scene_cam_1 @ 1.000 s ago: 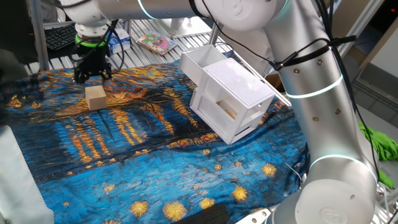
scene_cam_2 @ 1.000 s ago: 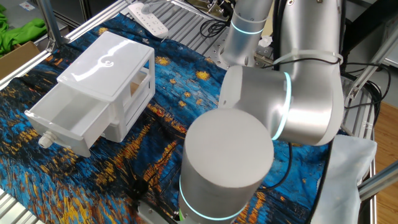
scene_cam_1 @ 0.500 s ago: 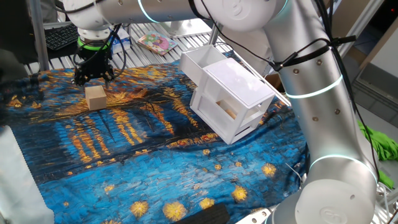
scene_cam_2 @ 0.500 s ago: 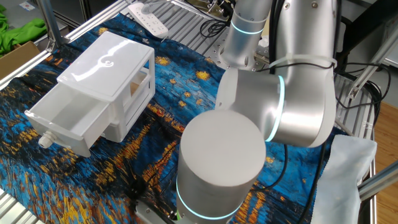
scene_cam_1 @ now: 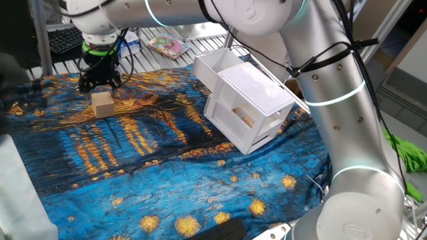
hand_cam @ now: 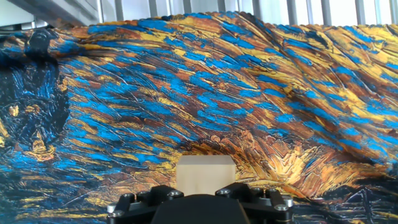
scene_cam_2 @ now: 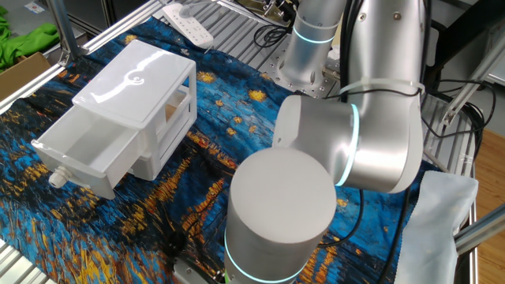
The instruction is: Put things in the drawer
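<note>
The gripper (scene_cam_1: 100,81) points straight down just above the tan block (scene_cam_1: 102,104), which sits on the painted blue-and-gold cloth (scene_cam_1: 153,173) near its far left corner in one fixed view. Its two black fingers stand spread apart with nothing between them — the block rests on the cloth beneath them, not gripped. Whether the fingertips already reach down past the block's top edge is hard to judge from this angle.

In the hand view the block (hand_cam: 206,174) appears as a plain pale square low in the middle, right ahead of the black gripper body, with the cloth (hand_cam: 249,93) filling the rest.

The white two-drawer cabinet (scene_cam_1: 257,107) lies well apart from the block, toward the middle of the cloth. Its upper drawer (scene_cam_1: 212,70) is pulled out. From the other fixed view the drawer (scene_cam_2: 87,154) shows as an open white tray projecting from the cabinet (scene_cam_2: 138,79), with a small knob on its front — the gripper's fingers and the block are out of frame there. The lower drawer (scene_cam_1: 245,120) is shut, something tan visible through its slot.
</note>
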